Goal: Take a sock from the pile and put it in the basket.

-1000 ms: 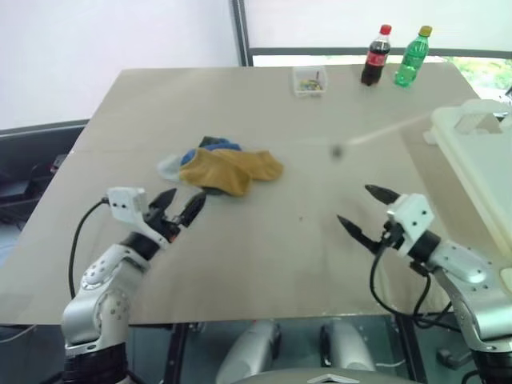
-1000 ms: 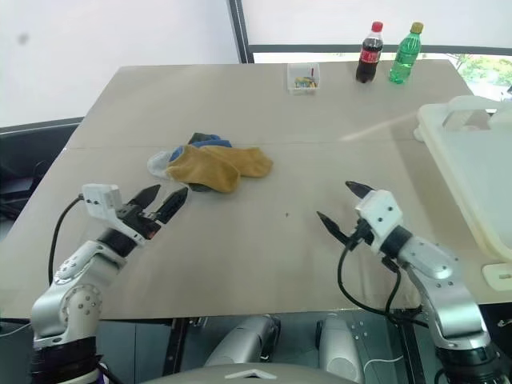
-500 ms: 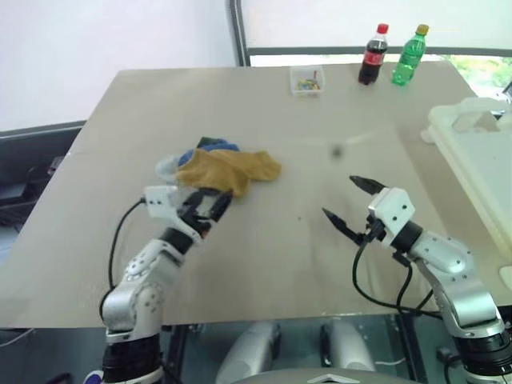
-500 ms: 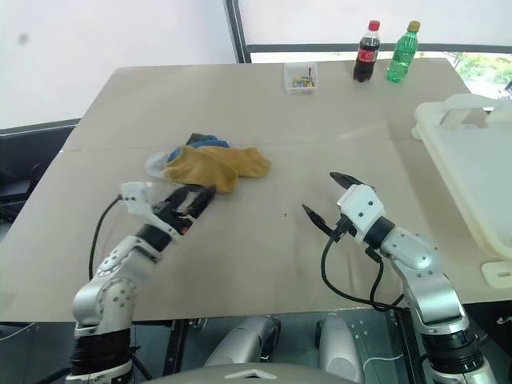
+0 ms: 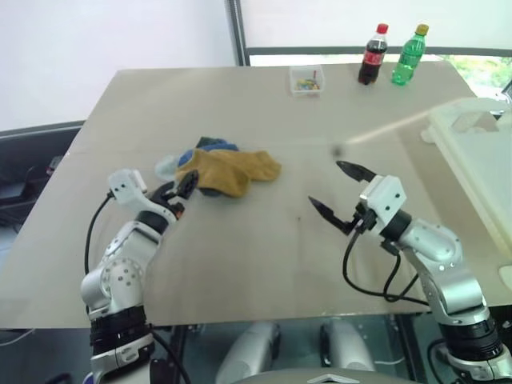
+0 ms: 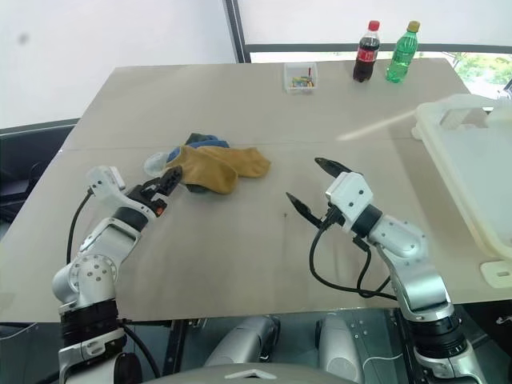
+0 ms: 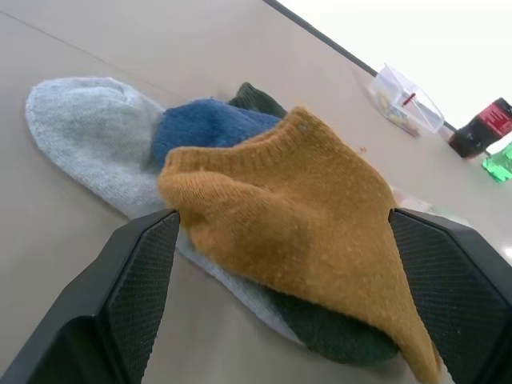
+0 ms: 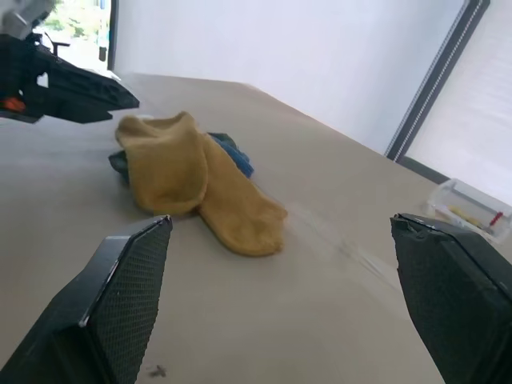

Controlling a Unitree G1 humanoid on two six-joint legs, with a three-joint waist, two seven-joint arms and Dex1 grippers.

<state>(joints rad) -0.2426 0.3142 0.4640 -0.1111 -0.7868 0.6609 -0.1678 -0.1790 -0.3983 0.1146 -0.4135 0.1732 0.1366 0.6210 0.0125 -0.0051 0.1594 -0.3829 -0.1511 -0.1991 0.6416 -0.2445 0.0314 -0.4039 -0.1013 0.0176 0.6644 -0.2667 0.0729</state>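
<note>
Pile: the pile [image 5: 224,170] of socks lay left of centre on the tan table [image 5: 264,256], a mustard sock [image 5: 236,171] on top.
Left gripper: the left gripper [image 5: 178,189] sat at the pile's near-left edge, fingers spread; from the head views I could not tell if they touched the socks.
Left wrist view: this view showed more: the two black fingers [image 7: 136,280] stood either side of the mustard sock's near end, spread and not pinching it. It also laid bare the layers: a pale grey sock [image 7: 88,136] at the bottom, a blue one [image 7: 200,128] and a dark green one [image 7: 336,336] under the mustard.
Right gripper: the right gripper [image 5: 334,194] hung over bare table, well apart from the pile, fingers wide and holding nothing.
Right wrist view: looked across the table at the pile, with the left gripper at its far side.
Basket: the basket [image 5: 480,160] stood at the table's right edge, well away from the socks.
Far edge: a small clear box [image 5: 307,81], a cola bottle [image 5: 372,56] and a green bottle [image 5: 409,56].
</note>
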